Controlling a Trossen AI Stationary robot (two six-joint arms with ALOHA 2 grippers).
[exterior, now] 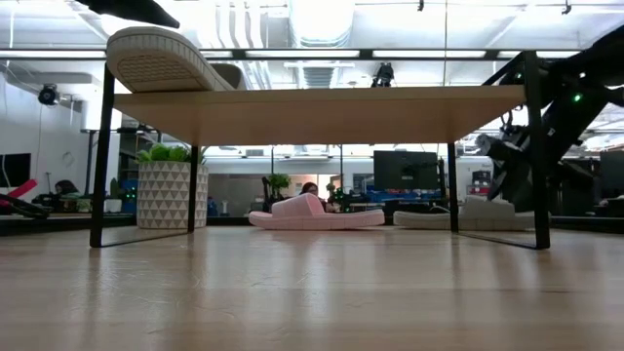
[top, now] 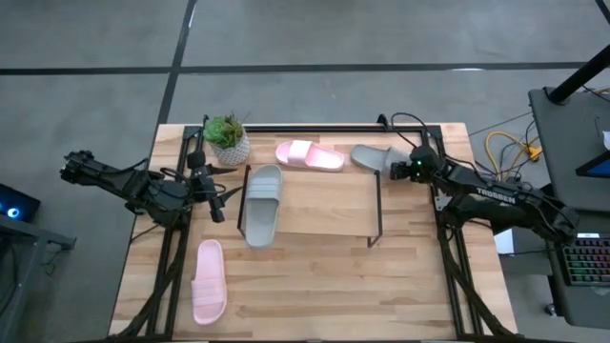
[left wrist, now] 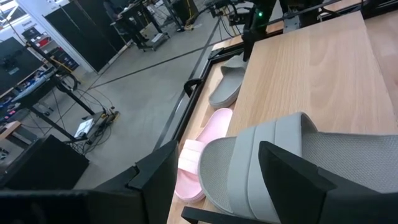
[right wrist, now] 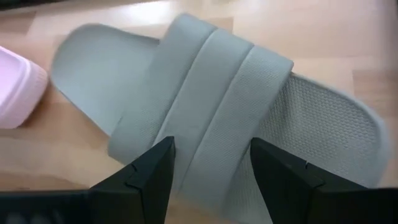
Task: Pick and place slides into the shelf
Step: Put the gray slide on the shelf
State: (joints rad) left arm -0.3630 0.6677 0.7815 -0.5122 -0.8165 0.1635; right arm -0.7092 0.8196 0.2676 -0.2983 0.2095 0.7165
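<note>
The shelf [top: 324, 205] stands mid-table. One grey slide [top: 262, 205] lies sole-down on its board's left end, overhanging that edge in the low view [exterior: 156, 58]. My left gripper [top: 219, 202] is open just left of it, and its right finger overlaps the strap in the left wrist view [left wrist: 217, 149]. A second grey slide [top: 372, 156] lies on the table behind the shelf's right end. My right gripper [right wrist: 211, 143] is open over it, with a finger on either side of its strap [right wrist: 205, 99]. One pink slide [top: 310, 155] lies behind the shelf, and another [top: 210, 281] lies near left.
A potted plant [top: 227, 139] stands at the far left, close behind my left gripper. Black frame rails [top: 172, 257] run along the table's left and right sides. The shelf's board is bare right of the grey slide.
</note>
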